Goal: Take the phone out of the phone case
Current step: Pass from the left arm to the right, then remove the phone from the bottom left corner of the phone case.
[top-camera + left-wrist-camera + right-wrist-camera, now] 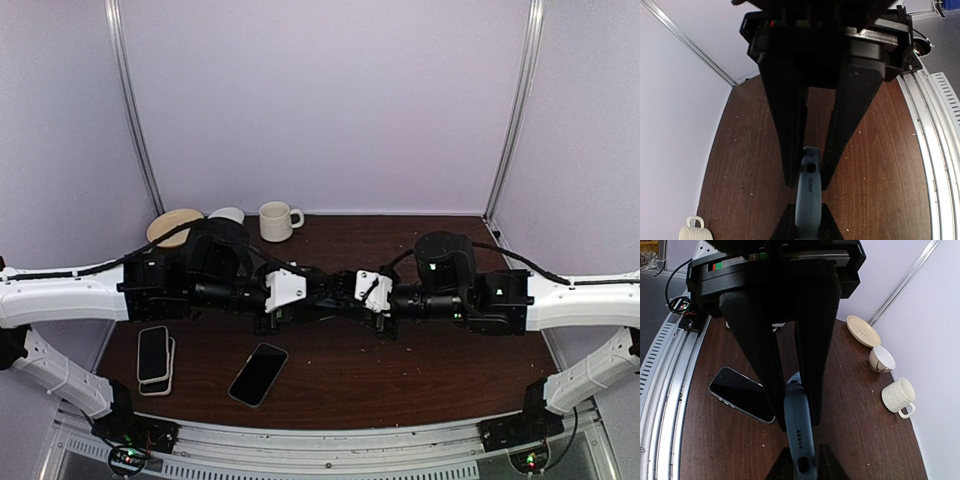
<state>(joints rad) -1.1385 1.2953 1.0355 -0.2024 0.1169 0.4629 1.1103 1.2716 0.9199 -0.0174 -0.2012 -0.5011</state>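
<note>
Top external | phone case held above table centre, long axis left-right | one end clamped by left gripper, right gripper part open around the other | bare surface seen rightward

**A:** Mid-table, how do we stand?

**B:** We reach inward from both sides, our left arm and right arm stretched level and nearly in one line, wrists facing each other.

**A:** And our fingers?

**B:** Our left gripper is pinched tight on one end of the phone case. Our right gripper is still part open around the opposite end. The two sets of fingertips almost meet.
</note>
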